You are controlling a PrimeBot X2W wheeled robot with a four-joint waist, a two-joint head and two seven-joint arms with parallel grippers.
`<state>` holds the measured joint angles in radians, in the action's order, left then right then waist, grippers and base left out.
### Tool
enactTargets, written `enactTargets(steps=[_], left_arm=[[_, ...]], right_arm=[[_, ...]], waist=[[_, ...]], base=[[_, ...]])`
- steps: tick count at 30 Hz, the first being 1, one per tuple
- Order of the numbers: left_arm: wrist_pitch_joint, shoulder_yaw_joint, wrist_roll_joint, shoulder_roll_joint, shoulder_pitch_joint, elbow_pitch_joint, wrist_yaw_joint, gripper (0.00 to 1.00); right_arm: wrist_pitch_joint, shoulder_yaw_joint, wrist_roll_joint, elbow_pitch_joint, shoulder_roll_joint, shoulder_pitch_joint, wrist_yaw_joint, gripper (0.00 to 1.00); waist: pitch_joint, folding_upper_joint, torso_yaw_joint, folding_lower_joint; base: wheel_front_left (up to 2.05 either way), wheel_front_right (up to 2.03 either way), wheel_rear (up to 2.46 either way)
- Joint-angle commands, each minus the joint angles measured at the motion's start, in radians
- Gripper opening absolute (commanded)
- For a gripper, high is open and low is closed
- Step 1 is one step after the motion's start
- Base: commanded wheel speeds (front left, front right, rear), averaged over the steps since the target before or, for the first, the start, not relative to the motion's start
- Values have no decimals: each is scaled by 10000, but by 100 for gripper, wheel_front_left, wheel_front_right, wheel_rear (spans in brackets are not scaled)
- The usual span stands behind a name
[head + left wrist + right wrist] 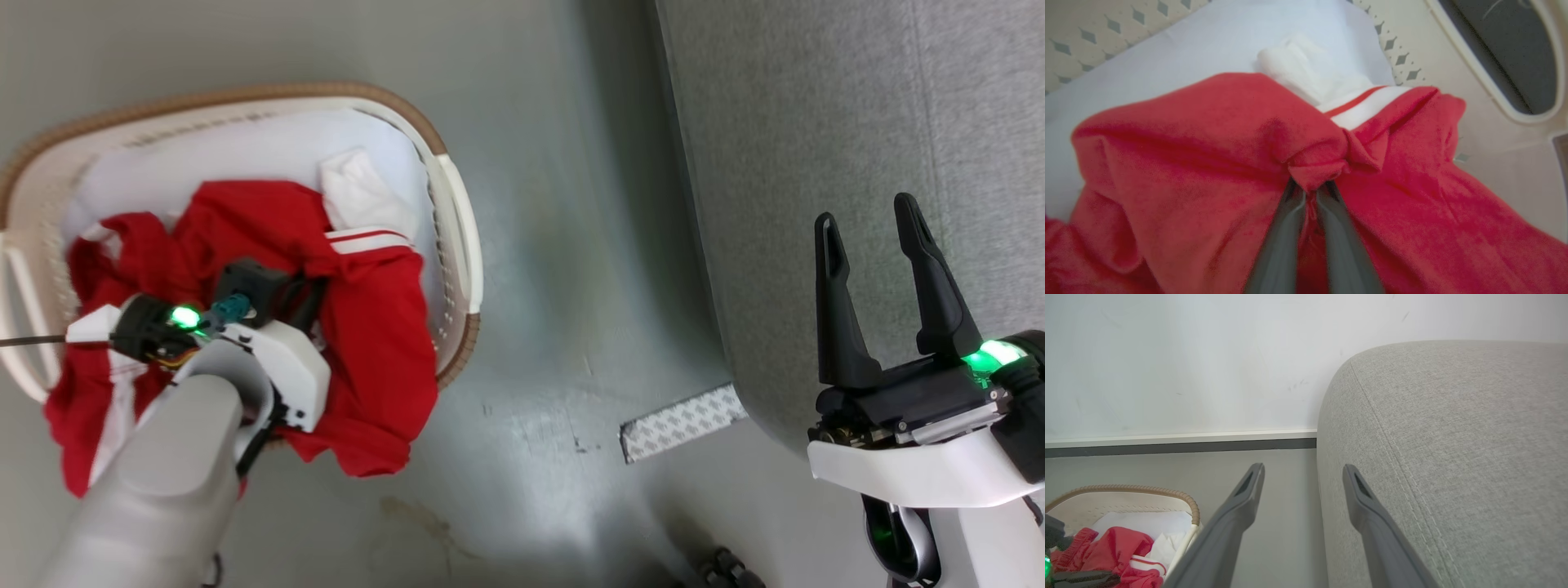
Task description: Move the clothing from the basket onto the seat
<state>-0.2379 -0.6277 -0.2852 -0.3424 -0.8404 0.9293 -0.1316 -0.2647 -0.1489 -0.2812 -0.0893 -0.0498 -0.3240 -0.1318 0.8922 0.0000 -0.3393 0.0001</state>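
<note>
Red clothing (359,327) with white stripes lies heaped in the cream basket (457,212) at the left, part of it hanging over the near rim. My left gripper (1312,190) reaches down into the heap, its fingers shut on a bunched fold of the red clothing (1208,163). Its tips are buried in the cloth in the head view. The grey seat (816,122) fills the upper right. In front of the seat my right gripper (873,224) stands open with nothing between its fingers. The right wrist view shows that gripper (1302,473) beside the seat (1453,437), with the basket (1126,492) at lower left.
A plain white cloth (359,192) lines the basket under the red clothing. A patterned white strip (682,420) lies on the grey floor at the seat's foot. A white wall with a dark skirting (1180,447) stands behind the basket. Bare floor separates basket and seat.
</note>
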Motion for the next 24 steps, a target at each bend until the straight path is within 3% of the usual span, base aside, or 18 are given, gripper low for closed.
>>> enactTargets(steps=[1, 8, 24], left_arm=[[-163, -9, -438, 112, 71, -69, 17, 0], [-267, 385, -1439, 357, 1005, -1281, 17, 0], [-267, 2180, -1626, 1199, 4136, -4375, 250, 0]], right_arm=[[3, 73, 108, 119, -12, 69, 21, 100], [3, 91, 259, 602, -20, 220, 21, 100], [5, 251, 573, 1791, -23, 1831, 21, 100]], waist=[[-492, 0, 265, -1], [-2424, 0, 883, -1], [-7039, 0, 2075, -1]], base=[[0, 0, 0], [0, 0, 0], [0, 0, 0]])
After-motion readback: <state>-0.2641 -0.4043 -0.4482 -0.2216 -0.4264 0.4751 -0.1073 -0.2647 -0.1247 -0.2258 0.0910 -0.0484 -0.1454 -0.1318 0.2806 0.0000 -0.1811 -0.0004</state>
